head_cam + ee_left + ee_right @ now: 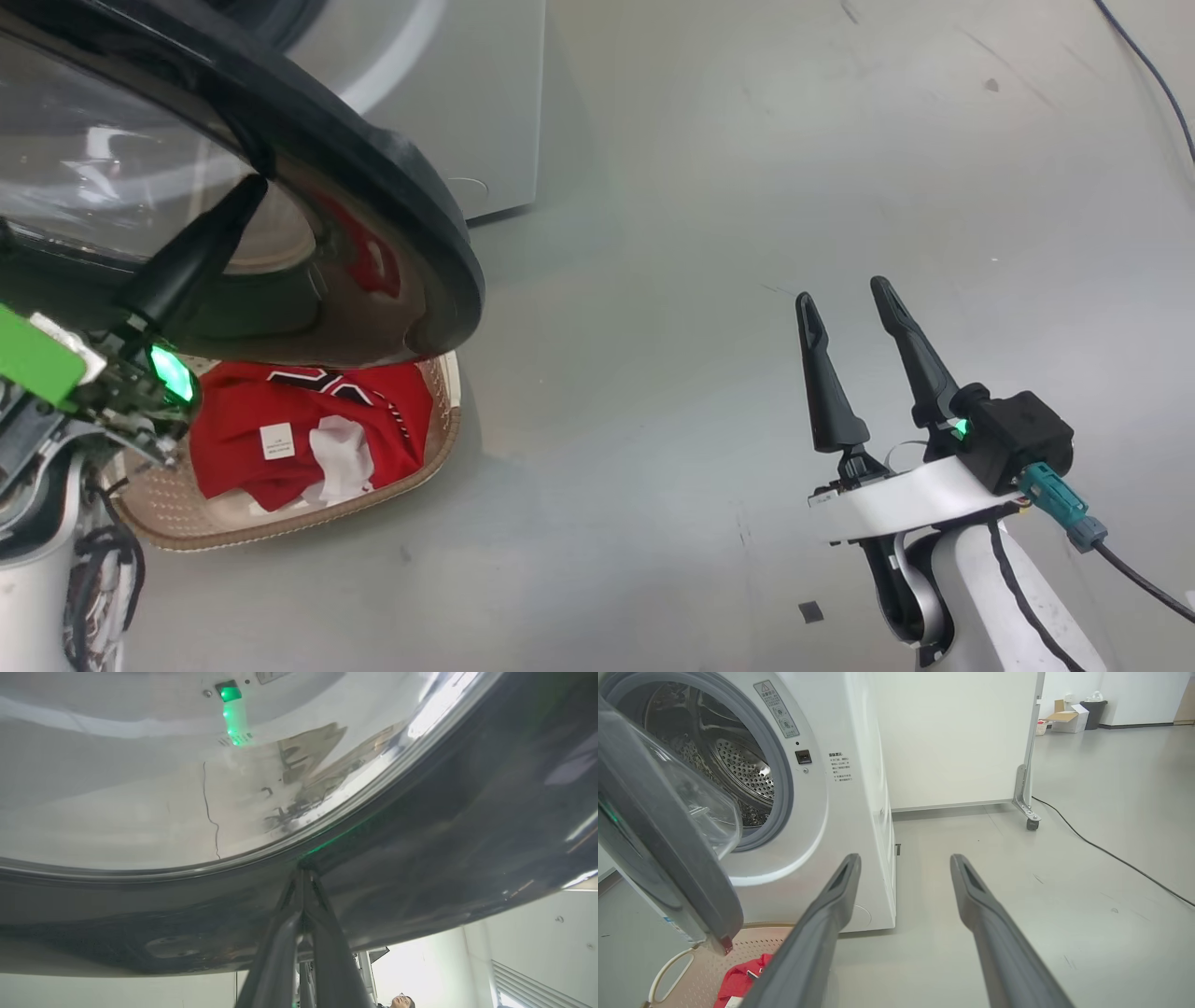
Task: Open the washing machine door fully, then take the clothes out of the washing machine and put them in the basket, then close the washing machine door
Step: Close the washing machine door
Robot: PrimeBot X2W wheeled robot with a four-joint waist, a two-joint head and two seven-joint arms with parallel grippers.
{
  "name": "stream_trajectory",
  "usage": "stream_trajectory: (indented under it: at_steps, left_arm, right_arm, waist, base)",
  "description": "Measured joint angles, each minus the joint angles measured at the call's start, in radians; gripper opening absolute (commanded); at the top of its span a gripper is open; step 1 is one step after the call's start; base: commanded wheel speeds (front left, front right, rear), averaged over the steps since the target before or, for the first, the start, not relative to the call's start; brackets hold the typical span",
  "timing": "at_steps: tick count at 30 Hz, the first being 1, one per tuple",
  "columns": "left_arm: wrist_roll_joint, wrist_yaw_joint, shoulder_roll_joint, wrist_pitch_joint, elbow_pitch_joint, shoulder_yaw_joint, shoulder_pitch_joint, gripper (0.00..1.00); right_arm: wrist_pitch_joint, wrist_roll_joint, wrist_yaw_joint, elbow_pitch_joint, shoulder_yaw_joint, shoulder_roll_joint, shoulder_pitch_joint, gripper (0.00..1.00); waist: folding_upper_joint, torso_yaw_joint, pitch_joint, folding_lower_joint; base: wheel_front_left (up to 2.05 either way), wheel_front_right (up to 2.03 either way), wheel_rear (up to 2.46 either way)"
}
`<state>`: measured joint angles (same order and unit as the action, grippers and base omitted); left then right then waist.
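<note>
Unloading judged done: clothes (308,429) seen in basket (280,534), washing machine (859,812) drum apparently bare; door (392,187) yet to be shut; left pincer (302,873) pressed together at its rim, right pincer (843,291) spread

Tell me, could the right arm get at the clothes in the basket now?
Probably, though awkwardly. The open right gripper has bare floor between it and the basket, but the door overhangs the clothes, so it would have to come in low.

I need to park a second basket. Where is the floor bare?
Bare floor between the basket and the right hand, and right of the washing machine up to the cable. Crowded under the door: basket and clothes.
</note>
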<state>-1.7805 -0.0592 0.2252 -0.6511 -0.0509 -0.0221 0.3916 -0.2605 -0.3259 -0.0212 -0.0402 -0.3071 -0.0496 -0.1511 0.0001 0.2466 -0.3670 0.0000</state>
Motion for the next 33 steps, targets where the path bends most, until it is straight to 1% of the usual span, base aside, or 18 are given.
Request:
stream_trajectory:
  at_steps: [3,5,9,14,15,19,26,33]
  left_arm:
    - [0.005,0.015,-0.001,0.017,0.029,-0.006,0.043,0.0]
    - [0.01,0.024,-0.003,0.031,0.047,-0.012,0.072,0.0]
    - [0.016,0.036,-0.004,0.056,0.085,-0.026,0.13,0.0]
    - [0.029,0.038,0.001,0.074,0.121,-0.038,0.184,0.0]
    - [0.043,0.045,0.005,0.082,0.138,-0.044,0.209,0.0]
    - [0.061,0.045,0.011,0.101,0.161,-0.053,0.246,0.0]
    - [0.078,0.047,0.027,0.116,0.221,-0.057,0.316,0.0]
    - [0.084,0.043,0.024,0.125,0.278,-0.046,0.363,0.0]
  right_arm:
    - [0.0,-0.006,-0.001,0.004,-0.005,0.0,-0.012,1.0]
    - [0.0,-0.012,-0.008,0.006,-0.01,0.0,-0.016,1.0]
    - [0.0,-0.031,-0.009,0.009,-0.021,0.001,-0.028,1.0]
    - [0.0,-0.045,-0.017,0.01,-0.031,0.001,-0.032,1.0]
    - [0.0,-0.053,-0.018,0.01,-0.037,0.001,-0.036,1.0]
    - [0.0,-0.063,-0.019,0.012,-0.045,0.001,-0.046,1.0]
    - [0.0,-0.071,-0.032,0.013,-0.048,0.002,-0.05,1.0]
    - [0.0,-0.071,-0.036,0.012,-0.045,0.003,-0.05,1.0]
  waist:
    - [0.0,0.023,-0.015,0.0]
    - [0.0,0.037,-0.026,0.0]
    - [0.0,0.065,-0.046,0.0]
    - [0.0,0.092,-0.064,0.0]
    - [0.0,0.106,-0.072,0.0]
    - [0.0,0.126,-0.082,0.0]
    - [0.0,0.166,-0.097,0.0]
    - [0.0,0.177,-0.095,0.0]
  base:
    - [0.0,0.0,0.0]
    - [0.0,0.0,0.0]
    - [0.0,0.0,0.0]
    - [0.0,0.0,0.0]
    - [0.0,0.0,0.0]
    - [0.0,0.0,0.0]
    - [0.0,0.0,0.0]
    - [0.0,0.0,0.0]
